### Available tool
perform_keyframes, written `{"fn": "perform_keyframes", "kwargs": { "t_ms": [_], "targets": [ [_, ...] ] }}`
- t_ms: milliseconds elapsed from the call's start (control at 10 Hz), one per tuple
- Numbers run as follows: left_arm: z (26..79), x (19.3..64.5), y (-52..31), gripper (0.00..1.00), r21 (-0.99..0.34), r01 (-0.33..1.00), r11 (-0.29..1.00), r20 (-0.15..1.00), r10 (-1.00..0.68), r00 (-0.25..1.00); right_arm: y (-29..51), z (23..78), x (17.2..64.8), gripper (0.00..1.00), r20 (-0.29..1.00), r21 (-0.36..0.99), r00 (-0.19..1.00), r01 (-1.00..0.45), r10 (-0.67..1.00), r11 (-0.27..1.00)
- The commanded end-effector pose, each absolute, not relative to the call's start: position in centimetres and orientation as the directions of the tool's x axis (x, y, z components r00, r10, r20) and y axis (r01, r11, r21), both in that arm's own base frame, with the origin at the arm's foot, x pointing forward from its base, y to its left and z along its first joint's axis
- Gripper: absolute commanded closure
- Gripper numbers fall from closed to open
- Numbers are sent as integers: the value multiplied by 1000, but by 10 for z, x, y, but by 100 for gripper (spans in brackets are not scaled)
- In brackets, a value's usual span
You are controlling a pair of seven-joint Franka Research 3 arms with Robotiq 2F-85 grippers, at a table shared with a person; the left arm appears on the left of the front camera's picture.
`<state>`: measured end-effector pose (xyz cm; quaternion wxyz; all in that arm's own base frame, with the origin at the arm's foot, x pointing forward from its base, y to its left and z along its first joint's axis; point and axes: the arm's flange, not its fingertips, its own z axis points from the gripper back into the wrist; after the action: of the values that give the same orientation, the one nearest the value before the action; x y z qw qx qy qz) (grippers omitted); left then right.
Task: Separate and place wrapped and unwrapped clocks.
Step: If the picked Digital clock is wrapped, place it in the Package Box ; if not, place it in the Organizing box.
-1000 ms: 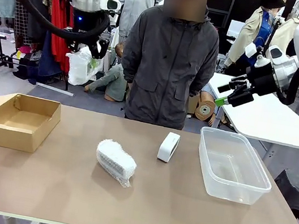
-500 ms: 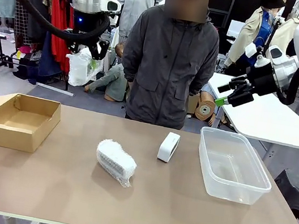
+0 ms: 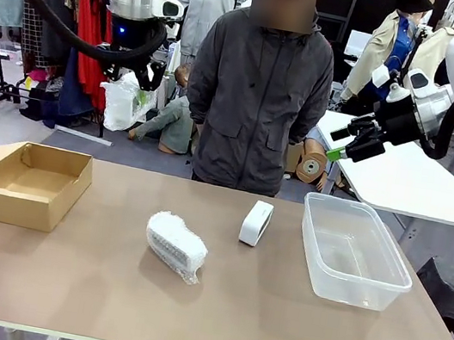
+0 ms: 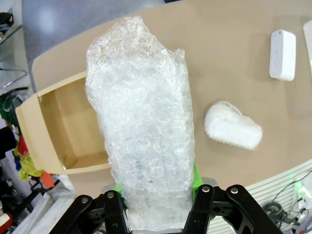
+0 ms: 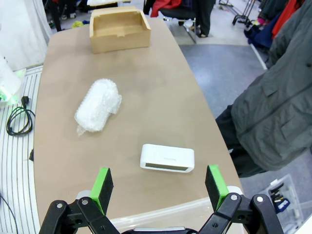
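From my station, none of the sorting looked finished: the cardboard box (image 3: 20, 209) at the table's (image 3: 271, 326) left end and the clear tub (image 3: 350, 291) at its right end both appeared empty. My left gripper (image 3: 145, 78) was clamped on a wrapped clock (image 4: 141, 131), carried high in the air over the far left of the table. In the left wrist view the open box lay below and behind it, so I judged the box to be its likely destination, though nothing marked which container takes which kind. That bundle's long axis ran straight out along the fingers, its free end pointing down toward the box. My right gripper (image 3: 337, 145) hung high at the right, its jaws spread wide and holding nothing. Two pieces were left to handle. The second wrapped clock (image 3: 175, 246) lay near the middle of the table, its long axis slanting from far-left to near-right. The bare clock (image 3: 256, 223) stood on a long edge between that bundle and the tub, apart from both. Its long axis ran across the table from my side toward the person's, with a broad face turned to the tub.
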<state>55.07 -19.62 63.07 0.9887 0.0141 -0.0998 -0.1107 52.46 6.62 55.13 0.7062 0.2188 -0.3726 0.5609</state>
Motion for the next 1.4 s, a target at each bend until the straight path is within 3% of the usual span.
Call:
{"fn": "perform_keyframes", "kwargs": {
  "t_ms": [0, 400, 700, 1000, 1100, 1300],
  "targets": [
    [635, 549, -195, 100, 50, 213, 976, 200, -219, 955, 66, 553, 524, 0, 773, -112, 89, -955, 628, 273],
    [637, 555, -186, 100, 48, 248, 967, 177, -253, 951, 66, 553, 524, 0, 773, -112, 89, -955, 628, 273],
    [658, 556, -152, 100, 79, 202, 976, 194, -214, 957, 66, 553, 524, 0, 773, -112, 89, -955, 628, 273],
    [659, 547, -111, 100, 104, 278, 955, 192, -294, 936, 66, 553, 524, 0, 773, -112, 89, -955, 628, 273],
    [647, 545, -95, 100, 98, 248, 964, 147, -261, 954, 66, 553, 524, 0, 773, -112, 89, -955, 628, 273],
    [616, 540, -73, 100, 207, 149, 967, 122, -176, 977, 66, 553, 524, 0, 773, -112, 89, -955, 628, 273]
  ]
}}
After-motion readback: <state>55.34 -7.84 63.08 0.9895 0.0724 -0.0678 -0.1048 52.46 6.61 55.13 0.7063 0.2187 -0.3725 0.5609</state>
